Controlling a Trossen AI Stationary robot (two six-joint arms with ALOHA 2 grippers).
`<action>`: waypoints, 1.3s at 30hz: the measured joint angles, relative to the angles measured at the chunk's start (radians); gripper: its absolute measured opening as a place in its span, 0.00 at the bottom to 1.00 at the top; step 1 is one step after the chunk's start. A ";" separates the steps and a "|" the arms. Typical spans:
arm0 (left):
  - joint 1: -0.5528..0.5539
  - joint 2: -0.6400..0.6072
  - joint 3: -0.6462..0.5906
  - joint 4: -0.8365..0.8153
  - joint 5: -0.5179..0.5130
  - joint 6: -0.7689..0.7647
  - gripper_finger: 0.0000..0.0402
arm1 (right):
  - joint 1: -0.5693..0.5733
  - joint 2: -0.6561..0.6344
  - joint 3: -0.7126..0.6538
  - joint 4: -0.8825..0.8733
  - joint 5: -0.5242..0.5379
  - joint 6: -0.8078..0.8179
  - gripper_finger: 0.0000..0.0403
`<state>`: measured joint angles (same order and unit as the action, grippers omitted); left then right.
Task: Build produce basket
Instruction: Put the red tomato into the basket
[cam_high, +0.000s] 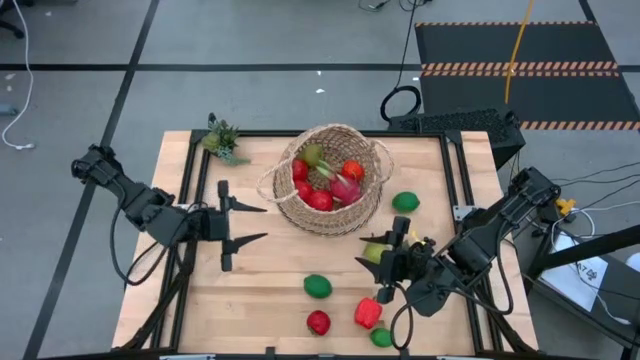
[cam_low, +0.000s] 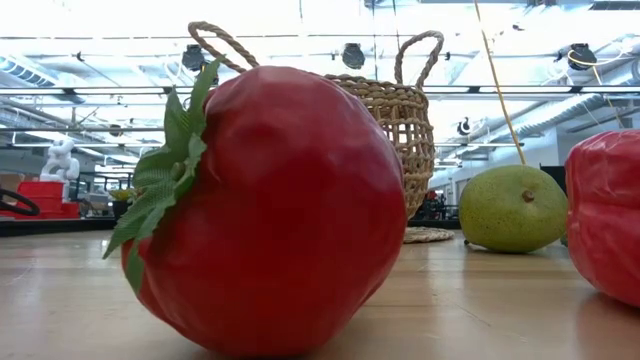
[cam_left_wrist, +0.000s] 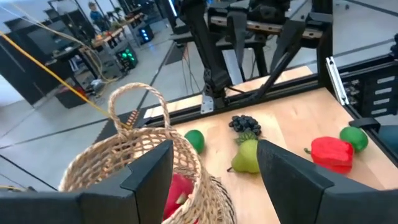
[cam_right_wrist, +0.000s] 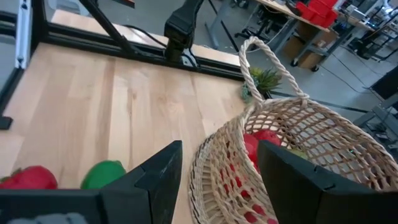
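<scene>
Wicker first: the basket sits at the far middle of the table, already carrying several red pieces, a pink one and a green one. Both arms flank it. The left gripper hovers just to the basket's left, fingers spread with nothing between them, and its wrist view looks straight past empty fingers at the basket rim. The right gripper hangs in front of the basket on the right side, jaws likewise apart and empty, right over the pear and the dark grapes.

Loose produce is still out: a green lime just right of the basket, another lime near the table's middle front, a red tomato, a red pepper and one more green piece at the front edge.

The pear is the likely call: it lies directly under the right gripper, stem end pointing roughly toward the basket, well apart from the left arm. Right arm is clearly nearer, so a short drop should meet it.
</scene>
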<state>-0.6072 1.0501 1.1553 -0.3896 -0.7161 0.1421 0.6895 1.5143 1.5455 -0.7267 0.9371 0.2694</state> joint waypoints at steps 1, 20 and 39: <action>0.008 0.004 0.000 0.000 0.016 -0.006 0.58 | 0.000 0.000 0.000 -0.009 0.000 0.004 0.50; 0.140 0.158 0.000 0.002 0.340 0.040 0.58 | 0.000 0.000 0.000 -0.074 -0.001 0.041 0.50; 0.064 0.406 0.000 0.132 0.525 -0.050 0.58 | 0.000 0.000 0.000 0.000 -0.206 0.099 0.50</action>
<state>-0.5436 1.4560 1.1553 -0.2579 -0.1914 0.0916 0.6895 1.5143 1.5455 -0.7264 0.7307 0.3682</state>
